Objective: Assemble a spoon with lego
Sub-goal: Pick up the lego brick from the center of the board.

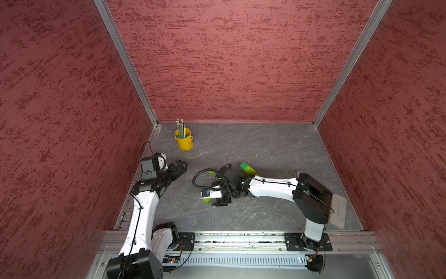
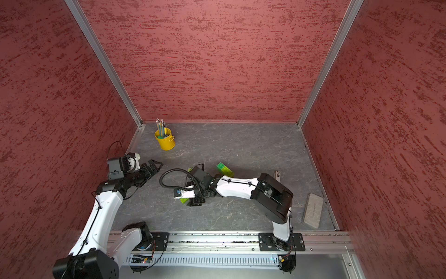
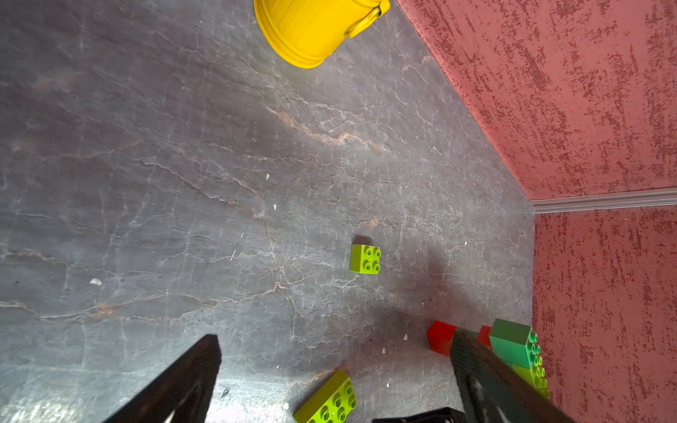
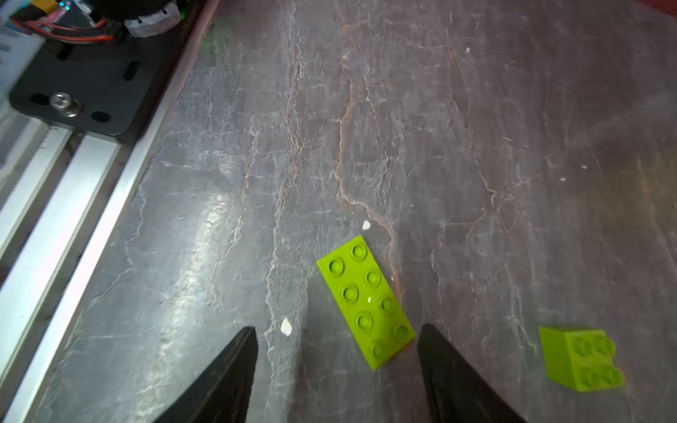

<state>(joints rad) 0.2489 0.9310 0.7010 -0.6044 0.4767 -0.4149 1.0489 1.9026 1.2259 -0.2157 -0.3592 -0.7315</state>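
Right fingers (image 4: 436,348) fill the near edge of the right wrist view, spread apart, gripping nothing. An oblong lime brick (image 4: 366,302) lies flat on the table (image 4: 476,146) between them, one end just beside a finger; a square lime brick (image 4: 582,359) lies off to one side. Left wrist view: my left fingers (image 3: 472,362) stand wide open, empty; the spoon stack (image 3: 513,342), red, dark-green and lime, lies behind one finger. In both top views the spoon stack (image 1: 247,168) (image 2: 224,169) lies just beyond my right wrist.
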